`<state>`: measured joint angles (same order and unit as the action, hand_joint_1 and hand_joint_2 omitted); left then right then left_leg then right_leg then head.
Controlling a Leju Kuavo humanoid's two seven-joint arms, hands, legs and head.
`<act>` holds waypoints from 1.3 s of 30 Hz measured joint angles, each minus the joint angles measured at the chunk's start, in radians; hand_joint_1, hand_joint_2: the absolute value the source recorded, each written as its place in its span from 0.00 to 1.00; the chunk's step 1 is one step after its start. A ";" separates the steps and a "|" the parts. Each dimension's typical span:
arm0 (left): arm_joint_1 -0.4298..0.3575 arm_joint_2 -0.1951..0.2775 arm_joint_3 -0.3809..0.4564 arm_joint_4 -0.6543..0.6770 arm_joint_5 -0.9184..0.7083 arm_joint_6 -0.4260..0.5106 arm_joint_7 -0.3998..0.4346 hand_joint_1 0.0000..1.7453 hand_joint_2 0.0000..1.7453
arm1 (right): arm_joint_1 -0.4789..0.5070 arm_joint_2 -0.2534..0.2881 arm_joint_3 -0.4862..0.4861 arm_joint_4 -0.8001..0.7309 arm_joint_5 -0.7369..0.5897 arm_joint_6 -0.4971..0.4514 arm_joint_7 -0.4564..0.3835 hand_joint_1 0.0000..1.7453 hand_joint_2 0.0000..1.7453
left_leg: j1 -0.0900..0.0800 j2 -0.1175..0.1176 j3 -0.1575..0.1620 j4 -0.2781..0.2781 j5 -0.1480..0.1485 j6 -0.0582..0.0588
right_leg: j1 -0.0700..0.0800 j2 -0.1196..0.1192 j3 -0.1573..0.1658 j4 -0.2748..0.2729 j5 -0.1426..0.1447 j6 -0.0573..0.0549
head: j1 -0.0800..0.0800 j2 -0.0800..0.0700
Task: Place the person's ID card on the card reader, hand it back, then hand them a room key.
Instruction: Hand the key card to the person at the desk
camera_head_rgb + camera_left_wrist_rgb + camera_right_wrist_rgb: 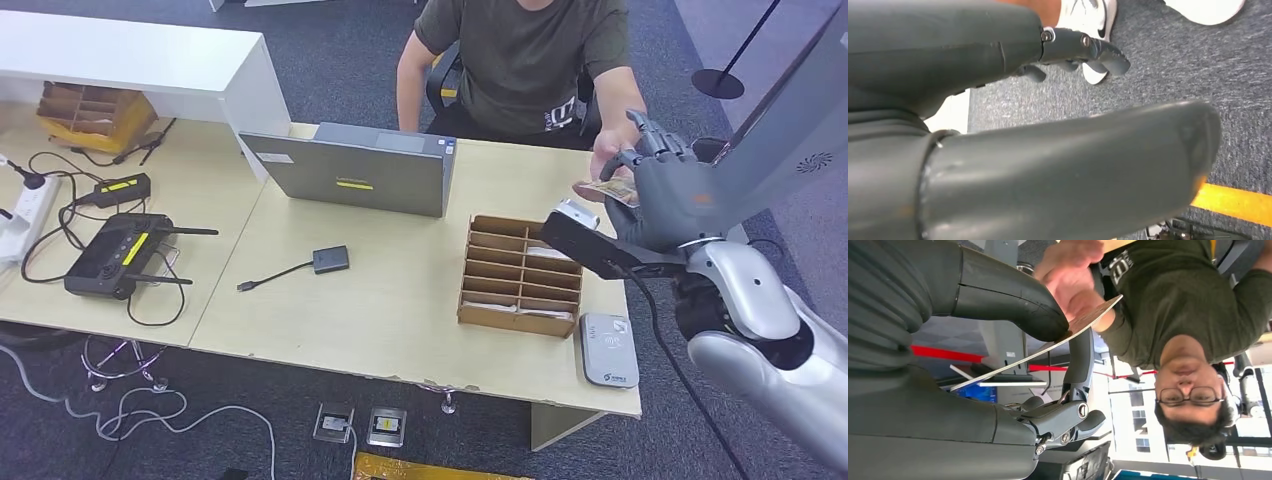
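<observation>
My right hand [662, 195] is raised over the desk's far right edge and pinches a thin tan card [607, 190] between thumb and a finger. In the right wrist view the card [1048, 342] lies flat under my thumb [1013, 305], and the person's hand [1073, 275] is near its far end. The person [530, 60] sits behind the desk with that hand [606, 158] at the card. A grey card reader [609, 350] lies on the desk's near right corner, below my arm. My left hand [898, 100] hangs over carpet with fingers apart, holding nothing.
A wooden slotted box [520, 275] with cards stands just left of the reader. An open grey laptop [350, 165] sits mid-desk, a small adapter with cable [328, 259] in front of it. A black controller [115, 255], cables and a power strip lie at the left.
</observation>
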<state>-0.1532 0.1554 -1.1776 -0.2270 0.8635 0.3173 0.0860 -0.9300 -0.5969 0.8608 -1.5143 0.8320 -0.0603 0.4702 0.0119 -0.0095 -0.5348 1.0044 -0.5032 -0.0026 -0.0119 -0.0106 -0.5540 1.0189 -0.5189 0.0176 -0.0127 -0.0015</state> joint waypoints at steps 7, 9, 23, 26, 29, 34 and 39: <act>-0.014 -0.012 -0.016 0.000 -0.016 -0.010 0.011 0.00 0.00 | 0.008 0.101 0.029 0.080 0.038 -0.003 -0.034 1.00 1.00 | 0.000 0.000 0.000 0.000 0.000 0.000 | 0.000 0.000 0.000 0.000 0.000 0.000 | 0.000 0.000; -0.014 -0.015 -0.018 0.000 -0.017 -0.010 0.011 0.00 0.00 | 0.009 0.122 0.029 0.102 0.038 -0.003 -0.043 1.00 1.00 | 0.000 0.000 0.000 0.000 0.000 0.000 | 0.000 0.000 0.000 0.000 0.000 0.000 | 0.000 0.000; -0.011 -0.025 -0.023 0.000 -0.022 -0.009 0.019 0.00 0.00 | 0.017 0.176 0.029 0.220 0.044 -0.020 -0.055 1.00 1.00 | 0.000 0.000 0.000 0.000 0.000 0.000 | 0.000 0.000 0.000 0.000 0.000 0.000 | 0.000 0.000; -0.011 -0.026 -0.023 0.000 -0.022 -0.008 0.019 0.00 0.00 | 0.017 0.176 0.029 0.233 0.047 -0.020 -0.053 1.00 1.00 | 0.000 0.000 0.000 0.000 0.000 0.000 | 0.000 0.000 0.000 0.000 0.000 0.000 | 0.000 0.000; -0.011 -0.027 -0.023 0.000 -0.021 -0.006 0.019 0.00 0.00 | 0.017 0.176 0.028 0.247 0.048 -0.019 -0.048 0.84 1.00 | 0.000 0.000 0.000 0.000 0.000 0.000 | 0.000 0.000 0.000 0.000 0.000 0.000 | 0.000 0.000; -0.009 -0.028 -0.023 0.000 -0.020 -0.006 0.020 0.00 0.00 | 0.014 0.175 0.028 0.283 0.054 -0.035 -0.041 0.16 1.00 | 0.000 0.000 0.000 0.000 0.000 0.000 | 0.000 0.000 0.000 0.000 0.000 0.000 | 0.000 0.000; -0.008 -0.028 -0.023 0.000 -0.020 -0.003 0.022 0.00 0.00 | 0.013 0.175 0.028 0.317 0.058 -0.055 -0.046 0.00 0.00 | 0.000 0.000 0.000 0.000 0.000 0.000 | 0.000 0.000 0.000 0.000 0.000 0.000 | 0.000 0.000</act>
<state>-0.1612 0.1270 -1.2005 -0.2270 0.8434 0.3141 0.1082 -0.9166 -0.4217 0.8885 -1.1973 0.8900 -0.1155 0.4239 0.0118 -0.0093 -0.5346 1.0046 -0.5031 -0.0027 -0.0120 -0.0103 -0.5545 1.0188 -0.5189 0.0177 -0.0126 -0.0015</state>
